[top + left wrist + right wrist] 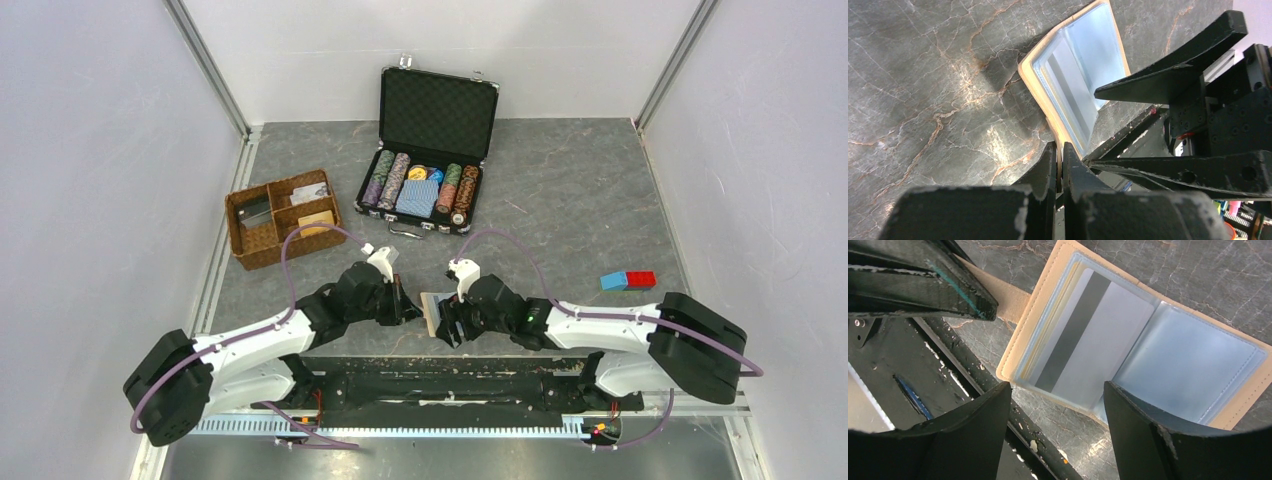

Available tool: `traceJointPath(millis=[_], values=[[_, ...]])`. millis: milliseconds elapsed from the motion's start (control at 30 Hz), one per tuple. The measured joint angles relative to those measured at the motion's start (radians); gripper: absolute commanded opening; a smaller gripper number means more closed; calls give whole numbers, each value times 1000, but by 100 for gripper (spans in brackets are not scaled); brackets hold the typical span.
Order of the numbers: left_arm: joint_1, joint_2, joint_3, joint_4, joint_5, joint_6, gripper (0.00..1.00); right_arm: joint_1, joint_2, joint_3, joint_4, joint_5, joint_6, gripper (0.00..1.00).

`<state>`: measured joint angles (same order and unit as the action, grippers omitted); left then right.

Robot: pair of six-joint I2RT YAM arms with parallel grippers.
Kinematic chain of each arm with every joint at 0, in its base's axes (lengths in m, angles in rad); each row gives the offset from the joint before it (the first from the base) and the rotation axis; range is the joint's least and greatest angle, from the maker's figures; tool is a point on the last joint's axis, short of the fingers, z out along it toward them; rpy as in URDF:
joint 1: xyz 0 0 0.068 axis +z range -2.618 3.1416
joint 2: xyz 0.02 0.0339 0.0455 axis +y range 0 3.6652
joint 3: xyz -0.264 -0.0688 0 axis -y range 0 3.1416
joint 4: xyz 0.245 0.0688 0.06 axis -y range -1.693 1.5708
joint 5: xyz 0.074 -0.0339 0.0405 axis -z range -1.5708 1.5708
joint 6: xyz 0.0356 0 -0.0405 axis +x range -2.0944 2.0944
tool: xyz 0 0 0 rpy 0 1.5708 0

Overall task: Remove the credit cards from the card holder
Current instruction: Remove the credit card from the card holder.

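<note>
Card holder (437,312): I've got it spread open on the near side of the black case (438,105).
Credit card (1093,345): tucked in a clear pocket, dark stripe showing.
Left gripper (1059,150): fingers pinched tight on the holder's tan edge.
Right gripper (1057,387): fingers spread wide over the card's end, gripping nothing.

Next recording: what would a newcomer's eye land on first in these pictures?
First, the open tan card holder at the near middle of the table: the left jaws are shut on its strap, and the right jaws stand open above a striped card in its clear sleeves. Behind, an open black case of poker chips stands out.
</note>
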<state>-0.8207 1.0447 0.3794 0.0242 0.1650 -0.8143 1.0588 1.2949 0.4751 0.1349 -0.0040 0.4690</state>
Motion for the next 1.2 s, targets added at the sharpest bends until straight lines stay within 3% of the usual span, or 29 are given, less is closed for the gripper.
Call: traceJointPath(millis=[300,1200], values=[[0,-11,0,0,1,0,2,11,27,13,7,21,-10,49],[0,-21,-3,-4,-1,0,2,11,-103,-6,-50,145,2,54]])
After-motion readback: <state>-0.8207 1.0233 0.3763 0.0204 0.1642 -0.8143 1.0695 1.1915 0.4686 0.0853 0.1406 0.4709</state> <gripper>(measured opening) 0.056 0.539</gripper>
